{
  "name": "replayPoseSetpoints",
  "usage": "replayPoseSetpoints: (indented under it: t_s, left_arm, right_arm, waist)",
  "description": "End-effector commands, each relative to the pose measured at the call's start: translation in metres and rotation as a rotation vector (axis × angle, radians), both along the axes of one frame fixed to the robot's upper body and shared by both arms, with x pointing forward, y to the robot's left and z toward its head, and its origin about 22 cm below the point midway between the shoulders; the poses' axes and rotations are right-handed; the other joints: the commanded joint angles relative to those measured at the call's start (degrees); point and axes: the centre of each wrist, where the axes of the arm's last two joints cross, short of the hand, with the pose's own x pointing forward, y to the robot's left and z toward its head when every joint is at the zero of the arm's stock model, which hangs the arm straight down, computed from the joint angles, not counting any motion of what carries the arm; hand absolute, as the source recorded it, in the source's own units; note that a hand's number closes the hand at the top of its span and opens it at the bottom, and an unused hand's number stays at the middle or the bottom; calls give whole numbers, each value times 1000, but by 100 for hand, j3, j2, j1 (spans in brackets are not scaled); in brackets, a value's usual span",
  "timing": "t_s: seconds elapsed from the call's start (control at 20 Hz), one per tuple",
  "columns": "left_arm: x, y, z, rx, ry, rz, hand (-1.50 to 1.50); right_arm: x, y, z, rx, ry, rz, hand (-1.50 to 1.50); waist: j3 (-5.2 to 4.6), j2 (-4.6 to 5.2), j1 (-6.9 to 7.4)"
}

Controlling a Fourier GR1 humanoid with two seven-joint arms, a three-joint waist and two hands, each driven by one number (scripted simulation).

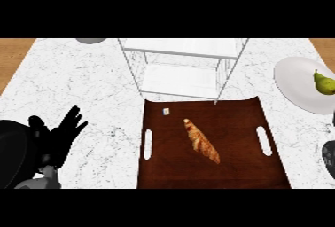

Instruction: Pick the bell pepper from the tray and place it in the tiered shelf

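Note:
A dark brown tray (242, 170) with two slot handles lies at the middle of the marble counter. On it lies a long golden baguette-like loaf (201, 141) and a tiny pale item (166, 111) near its far left corner. I see no bell pepper anywhere. The white wire tiered shelf (183, 66) stands just behind the tray. My left hand (60, 133) rests at the lower left, open with its fingers up, well clear of the tray. Only a dark sliver of my right hand (329, 154) shows at the right edge.
A white plate (297, 86) holding a green pear (323, 83) sits at the far right. A grey round object (90, 40) peeks in at the top left. Wooden surface borders the counter at both upper corners.

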Motion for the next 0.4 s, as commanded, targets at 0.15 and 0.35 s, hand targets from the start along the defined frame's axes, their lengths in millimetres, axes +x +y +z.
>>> replayPoseSetpoints:
  t_s: [0.15,0.35]
  left_arm:
    - [8,-3,4,-7,68,-12,0]
    - [2,5,-11,-19,59,-9,0]
  right_arm:
    - [-46,-69,5,76,3,1,-150]
    - [-74,-105,-2,42,-8,25,-150]
  waist:
    - [-32,17,-45]
    - [-36,42,-12]
